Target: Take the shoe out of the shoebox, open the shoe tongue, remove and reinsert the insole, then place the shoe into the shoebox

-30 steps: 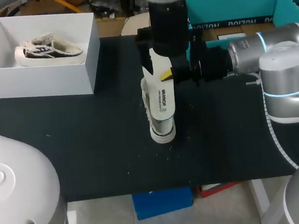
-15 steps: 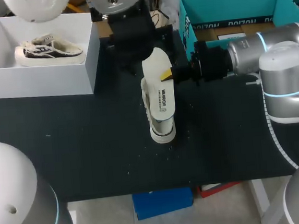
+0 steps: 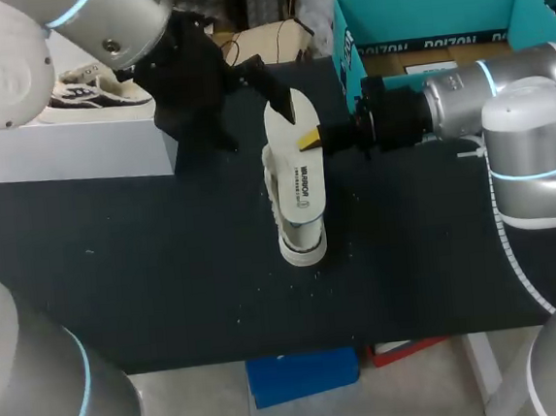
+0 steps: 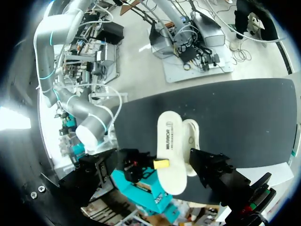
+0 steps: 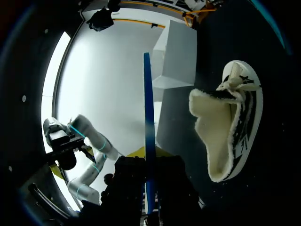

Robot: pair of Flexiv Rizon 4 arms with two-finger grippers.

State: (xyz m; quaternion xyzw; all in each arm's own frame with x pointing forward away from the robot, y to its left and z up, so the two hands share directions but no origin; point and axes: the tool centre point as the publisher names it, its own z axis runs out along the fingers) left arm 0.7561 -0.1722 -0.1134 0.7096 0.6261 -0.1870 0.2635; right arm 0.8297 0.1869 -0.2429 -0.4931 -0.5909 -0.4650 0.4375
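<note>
A cream insole (image 3: 300, 177) is held roughly flat above the table, with my right gripper (image 3: 311, 139) shut on its upper part from the right. Beneath and behind it, the pale shoe (image 3: 301, 247) rests on the dark tabletop. In the right wrist view the insole (image 5: 147, 117) shows as a thin blue edge between the fingers, and the fleece-lined shoe (image 5: 235, 127) lies beside it. My left gripper (image 3: 248, 89) hangs open just left of the insole's top, holding nothing. Its wrist view looks down on the insole (image 4: 169, 150) and the shoe (image 4: 192, 141).
The white shoebox (image 3: 78, 152) stands at the back left with a second shoe (image 3: 92, 88) inside it. A teal box (image 3: 435, 0) stands at the back right, behind my right arm.
My left arm has swung from above the insole back towards the left, so its gripper now sits beside the insole's top. The right arm, the insole and the shoe have kept still.
</note>
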